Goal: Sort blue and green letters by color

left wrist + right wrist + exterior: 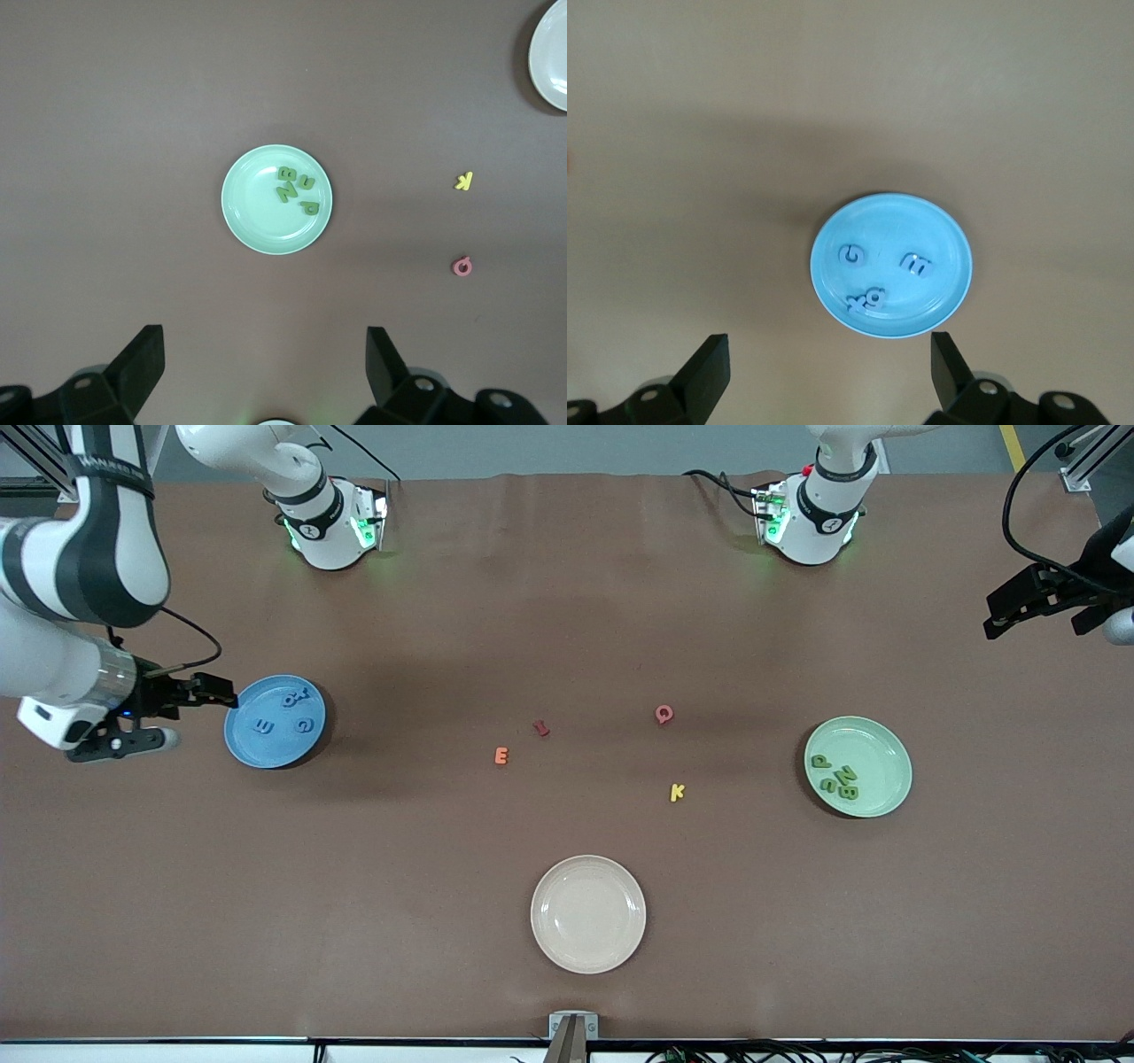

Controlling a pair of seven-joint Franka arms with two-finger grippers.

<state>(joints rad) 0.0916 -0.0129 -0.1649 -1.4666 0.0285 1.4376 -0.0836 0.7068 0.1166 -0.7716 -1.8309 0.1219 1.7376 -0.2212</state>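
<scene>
Several blue letters [295, 698] lie in the blue plate [257, 744] toward the right arm's end of the table: a G [852, 255], an E [915, 262], and an x and g touching [866, 301]. Several green letters [837, 775] lie bunched in the green plate [881, 757] toward the left arm's end. My right gripper [188, 713] hangs open and empty beside the blue plate [939, 239], just outside its rim. My left gripper [1001, 613] hovers open and empty, high at the table's edge, looking down on the green plate [252, 217] and its letters [295, 189].
An orange E [501, 755], a small dark red piece [541, 728], a pink Q [664, 713] and a yellow K [677, 792] lie on the brown table between the plates. A cream plate [588, 913] sits nearer the front camera.
</scene>
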